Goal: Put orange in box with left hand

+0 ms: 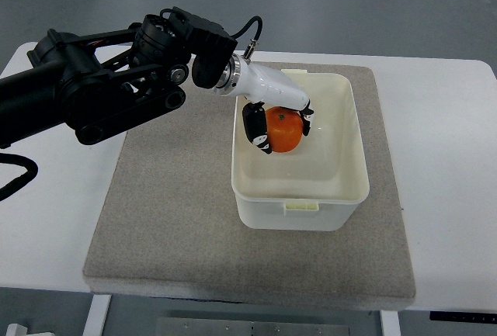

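White plastic box [300,210] sits nearest me on the grey mat [171,219]. Over its open top my left hand [273,111] has its fingers [255,128] curled round the orange [284,131], gripped on opposite sides. I judge the orange light, firm and smooth-skinned, liable to roll once released. Beyond lies the white table [450,88], then grey floor [349,2].

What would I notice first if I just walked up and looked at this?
The bright orange, gripped in the robot's white left hand over the inside of the cream plastic box. Next, the big black arm reaching in from the left, above the grey mat on the white table.
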